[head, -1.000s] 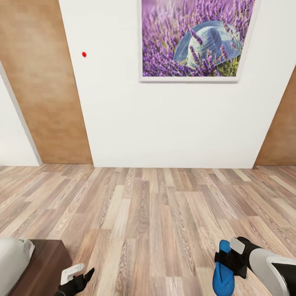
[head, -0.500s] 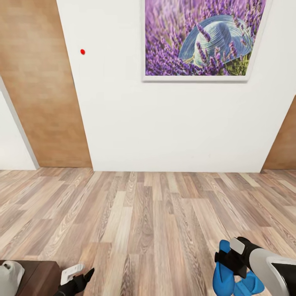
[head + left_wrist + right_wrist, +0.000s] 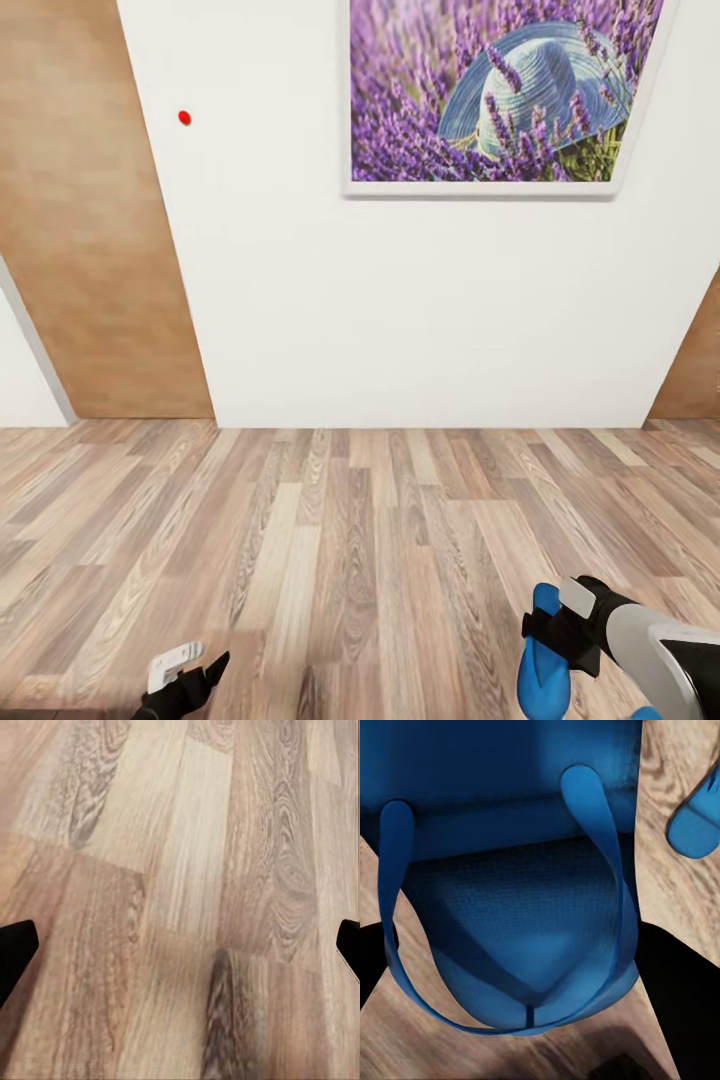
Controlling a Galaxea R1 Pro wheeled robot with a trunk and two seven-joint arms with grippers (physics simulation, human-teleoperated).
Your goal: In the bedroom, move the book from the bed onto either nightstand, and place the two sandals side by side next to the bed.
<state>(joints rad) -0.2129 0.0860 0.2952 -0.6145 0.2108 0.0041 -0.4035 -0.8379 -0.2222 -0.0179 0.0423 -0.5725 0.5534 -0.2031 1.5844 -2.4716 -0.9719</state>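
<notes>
My right gripper is shut on a bright blue sandal, held above the wooden floor at the lower right of the head view. In the right wrist view the sandal hangs with its thin straps toward the camera, clamped between the dark fingers. The second sandal lies on the floor beside it; a sliver of it peeks out at the bottom edge of the head view. At the lower left my left gripper stands open over bare floor. The book, the bed and the nightstand are out of view.
A white wall with a framed lavender picture stands straight ahead. Brown wood panels flank it on both sides. Wood-plank floor stretches from me to the wall.
The camera has shifted, and the dark wooden corner with grey bedding at lower left has slid out of the picture. The second sandal came into view at lower right. Both grippers keep their places.
</notes>
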